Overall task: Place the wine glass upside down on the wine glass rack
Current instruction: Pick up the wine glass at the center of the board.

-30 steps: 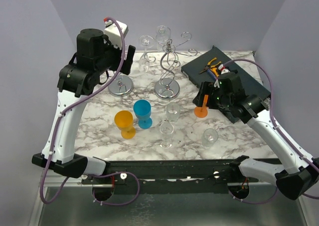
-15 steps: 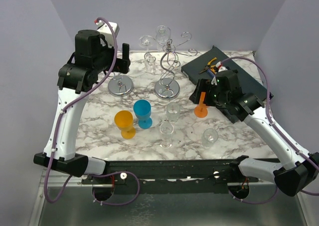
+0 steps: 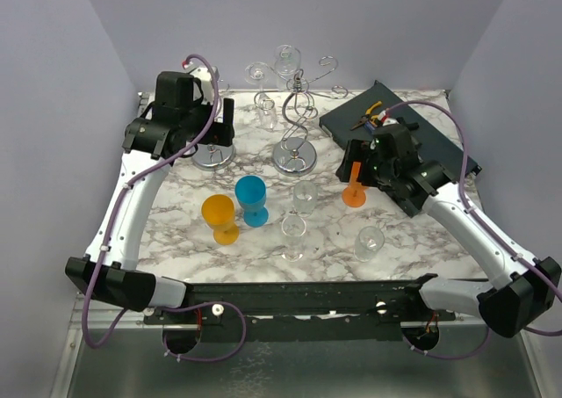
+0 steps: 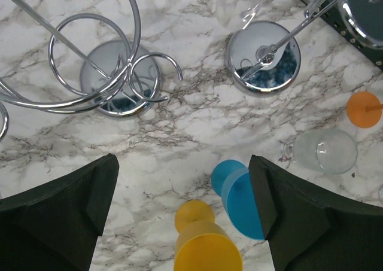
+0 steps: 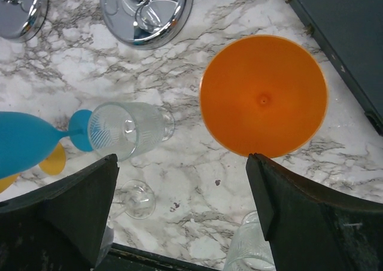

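My right pincer (image 5: 181, 163) has spread wider above the orange plastic wine glass (image 5: 263, 97), and my left arm has come down but is still high by the racks.
The glass stands upright on the white marbled bench (image 3: 176, 231), just beside the dark flat case (image 3: 439, 143), not gripped and apart from the spiral chrome wire rack (image 3: 294, 117). Both my right and left pincer (image 4: 182, 160) gape wide, holding nothing. I judge the grasp comes next.

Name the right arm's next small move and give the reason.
Probably shift the right gripper so it centres on the orange glass, then lower it. The jaws stand open and empty above the glass, which sits off toward one finger rather than midway between them.
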`<state>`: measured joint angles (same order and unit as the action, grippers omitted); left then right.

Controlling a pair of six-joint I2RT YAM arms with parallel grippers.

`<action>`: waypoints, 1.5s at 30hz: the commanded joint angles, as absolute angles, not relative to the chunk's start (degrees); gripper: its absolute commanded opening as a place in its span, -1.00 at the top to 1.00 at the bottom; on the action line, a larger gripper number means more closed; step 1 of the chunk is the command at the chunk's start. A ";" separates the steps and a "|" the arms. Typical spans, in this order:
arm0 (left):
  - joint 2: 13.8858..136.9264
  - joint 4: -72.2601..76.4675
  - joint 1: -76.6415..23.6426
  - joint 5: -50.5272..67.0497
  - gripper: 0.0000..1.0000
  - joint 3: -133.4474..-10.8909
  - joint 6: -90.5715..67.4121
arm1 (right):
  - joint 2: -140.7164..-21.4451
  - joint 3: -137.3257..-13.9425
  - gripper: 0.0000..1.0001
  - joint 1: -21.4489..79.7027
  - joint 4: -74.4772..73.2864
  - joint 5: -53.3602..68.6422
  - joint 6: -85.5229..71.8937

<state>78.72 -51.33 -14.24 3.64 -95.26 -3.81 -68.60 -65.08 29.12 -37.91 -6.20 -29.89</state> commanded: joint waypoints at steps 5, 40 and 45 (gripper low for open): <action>75.23 -49.00 -13.94 4.22 -0.97 -91.53 -1.38 | -69.61 -65.81 -0.83 26.12 -37.98 -10.81 -28.29; 73.98 -48.69 -13.89 4.89 -0.97 -95.44 -0.29 | -75.91 -71.89 0.99 25.75 -40.29 -9.60 -23.52; 73.78 -48.69 -13.89 6.04 -0.97 -95.76 -0.27 | -71.56 -74.58 0.99 25.75 -43.73 -9.64 -23.36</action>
